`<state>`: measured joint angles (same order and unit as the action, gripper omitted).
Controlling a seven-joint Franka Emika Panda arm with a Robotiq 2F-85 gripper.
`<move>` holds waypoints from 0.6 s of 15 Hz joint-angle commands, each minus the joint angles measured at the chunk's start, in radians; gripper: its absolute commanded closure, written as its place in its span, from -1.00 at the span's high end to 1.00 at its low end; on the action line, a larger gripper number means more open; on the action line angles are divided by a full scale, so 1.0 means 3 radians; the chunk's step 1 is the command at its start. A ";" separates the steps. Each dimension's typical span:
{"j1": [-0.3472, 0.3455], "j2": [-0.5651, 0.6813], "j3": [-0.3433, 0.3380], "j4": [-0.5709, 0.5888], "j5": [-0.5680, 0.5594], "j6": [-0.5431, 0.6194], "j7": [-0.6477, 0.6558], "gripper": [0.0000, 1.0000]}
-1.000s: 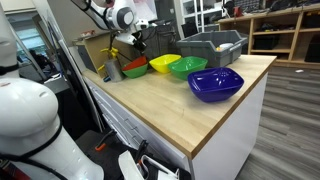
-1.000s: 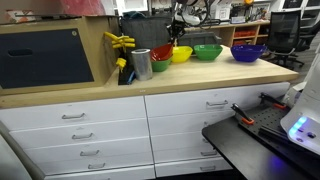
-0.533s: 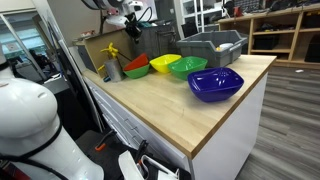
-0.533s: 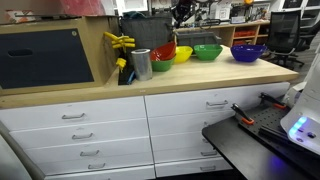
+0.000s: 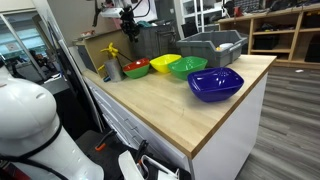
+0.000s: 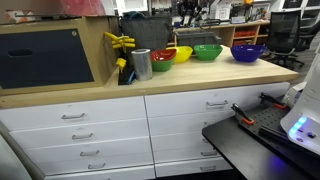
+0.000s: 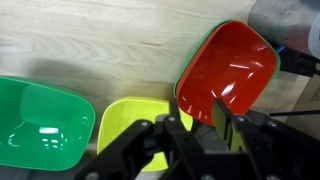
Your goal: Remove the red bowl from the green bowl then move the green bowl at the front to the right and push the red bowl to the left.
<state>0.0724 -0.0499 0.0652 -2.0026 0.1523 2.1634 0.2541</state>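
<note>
The red bowl (image 7: 232,68) sits nested in a green bowl whose rim (image 7: 184,70) shows along its edge. The pair shows in both exterior views (image 5: 135,67) (image 6: 162,56), at the end of the row of bowls beside a metal cup (image 6: 142,64). The other green bowl (image 7: 35,125) (image 5: 187,67) (image 6: 207,51) stands beyond the yellow bowl (image 7: 125,125). My gripper (image 7: 197,125) is open and empty. It hangs well above the bowls (image 5: 127,18), over the near edge of the red bowl and touching nothing.
A larger blue bowl (image 5: 215,84) (image 6: 248,52) lies at the far end of the row. A grey bin (image 5: 212,45) stands behind the bowls. A wooden cabinet (image 6: 50,55) and a yellow tool (image 5: 112,50) flank the metal cup.
My gripper has risen from the red bowl to high above the counter. The red bowl looked tipped up half a second ago and now lies flat in the green bowl.
</note>
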 commanded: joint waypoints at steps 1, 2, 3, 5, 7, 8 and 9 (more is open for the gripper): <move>-0.0013 0.0027 0.0016 -0.0116 -0.0158 -0.0045 0.0112 0.44; -0.0012 0.0057 0.0015 -0.0146 -0.0174 -0.0019 0.0093 0.57; -0.0006 0.0102 0.0018 -0.0171 -0.0184 0.0018 0.0072 0.74; -0.0004 0.0206 0.0012 -0.0200 -0.0193 0.0087 0.0042 0.98; 0.0014 0.0351 0.0021 -0.0205 -0.0222 0.0203 0.0080 1.00; 0.0022 0.0418 0.0021 -0.0200 -0.0256 0.0265 0.0108 1.00; 0.0029 0.0503 0.0018 -0.0195 -0.0280 0.0362 0.0116 1.00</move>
<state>0.0744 0.0458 0.0677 -2.0646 0.0977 2.2074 0.2621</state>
